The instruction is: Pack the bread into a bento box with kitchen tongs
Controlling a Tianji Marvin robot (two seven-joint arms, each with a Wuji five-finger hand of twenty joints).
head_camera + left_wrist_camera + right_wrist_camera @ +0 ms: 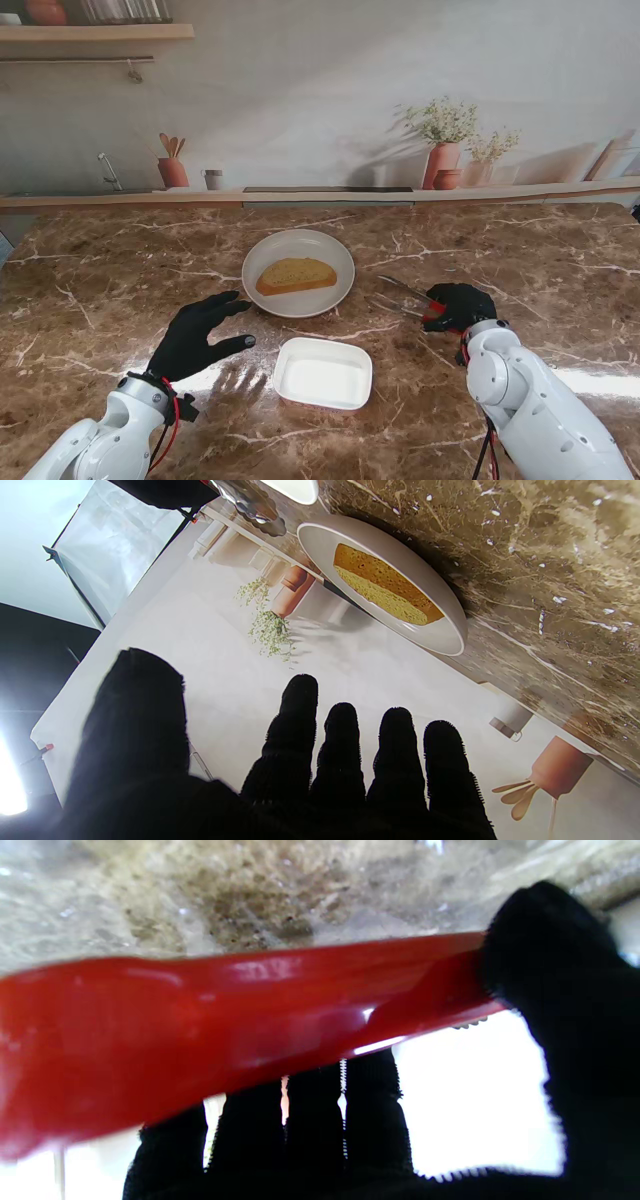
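A slice of toasted bread [295, 275] [385, 585] lies on a white round plate [330, 297] [450, 635] in the middle of the marble table. Nearer to me sits an empty white bento box [323, 373]. Metal tongs [402, 297] with a red handle [210, 1020] lie to the right of the plate, tips pointing at it. My right hand [460, 305] is closed around the red handle, thumb [560, 970] on one side, fingers [310, 1120] on the other. My left hand [195, 335] hovers open to the left of the box, fingers [345, 750] spread, holding nothing.
A low ledge [320, 195] runs along the table's far edge with a utensil pot [172, 170], a small cup [213, 179] and terracotta plant pots [443, 160]. The tongs' tips [255, 510] show in the left wrist view beside the plate.
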